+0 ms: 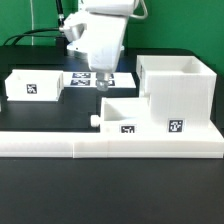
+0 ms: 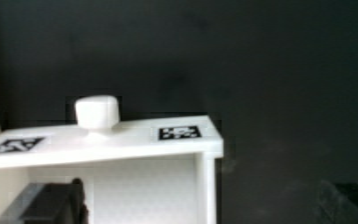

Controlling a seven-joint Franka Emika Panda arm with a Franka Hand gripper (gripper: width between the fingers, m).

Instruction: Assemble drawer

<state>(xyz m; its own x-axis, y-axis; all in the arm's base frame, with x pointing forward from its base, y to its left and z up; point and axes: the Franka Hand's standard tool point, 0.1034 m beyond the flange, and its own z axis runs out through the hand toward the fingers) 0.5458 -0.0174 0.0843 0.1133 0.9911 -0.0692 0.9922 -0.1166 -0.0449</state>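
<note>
Above small knobbed box (image 1: 122, 113): gripper (image 1: 103, 86) spread wide, empty, w/o contact.

A rail (image 1: 110, 145) walls off the desk's (image 1: 60, 112) camera-side edge. The large shell (image 1: 180, 95) and a knobbed box (image 1: 120, 115) beside it block the corner at the exterior view's right. A second box (image 1: 32, 85) stands by that view's left edge. Open desk lies between the boxes.

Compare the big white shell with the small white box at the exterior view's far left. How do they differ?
The shell is much taller and bulkier; the box is low. The shell stands right at the rail; the box lies apart from it. Both are white and carry a square tag.
</note>
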